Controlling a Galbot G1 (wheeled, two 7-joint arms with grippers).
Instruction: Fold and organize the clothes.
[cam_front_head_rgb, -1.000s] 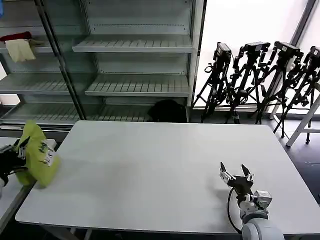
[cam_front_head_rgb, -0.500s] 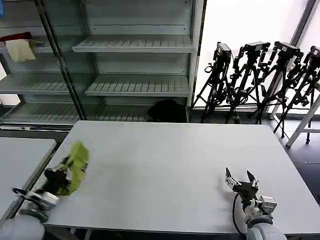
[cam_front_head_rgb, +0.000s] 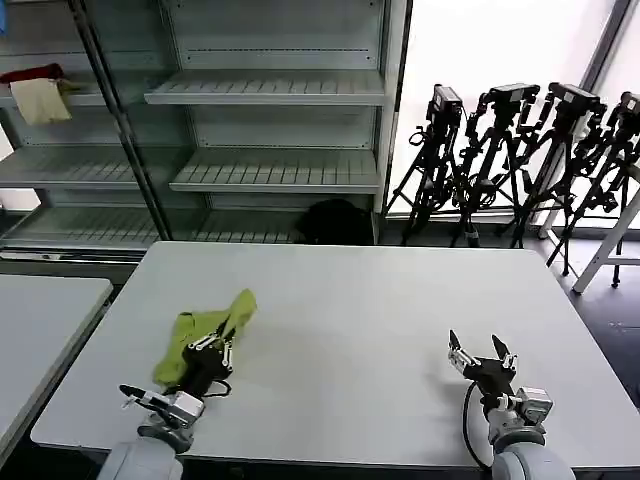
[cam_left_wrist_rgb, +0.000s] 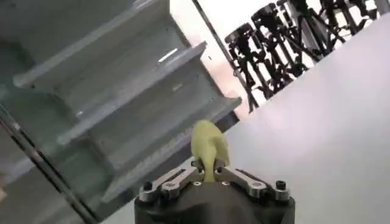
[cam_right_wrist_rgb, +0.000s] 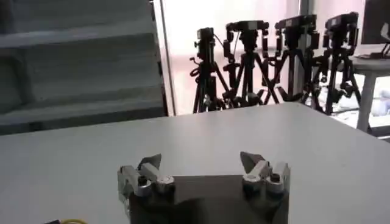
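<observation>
Green cloth is the main thing in this moment: the lime-green T-shirt (cam_front_head_rgb: 205, 335) is bunched in a loose lump over the near left part of the white bench (cam_front_head_rgb: 350, 300), not spread flat. One part of it stretches toward the far right like a short tail, and the rest hangs around the left hand (cam_front_head_rgb: 212, 350). This hand is clamped on the T-shirt; in the left wrist view a narrow fold of the green fabric (cam_left_wrist_rgb: 209, 148) stands up between the two fingers, which are pressed together on it. Whether the lower part of the cloth touches the bench surface, I cannot tell.

The right hand (cam_front_head_rgb: 476, 357) is over the near right part of the bench, well apart from the T-shirt. Its two fingers stand apart with nothing between them, which the right wrist view (cam_right_wrist_rgb: 201, 167) also shows clearly.

Behind the bench there is a metal shelf unit (cam_front_head_rgb: 270, 95) with several slatted shelves. On the far left, on an upper shelf, a cream cloth (cam_front_head_rgb: 40, 100) lies with a red cloth (cam_front_head_rgb: 30, 73) just behind it. To the far right, by the bright window, a group of black tripods (cam_front_head_rgb: 520, 150) stands on the floor. A second white table (cam_front_head_rgb: 40, 320) is at the left edge, beside the bench.
</observation>
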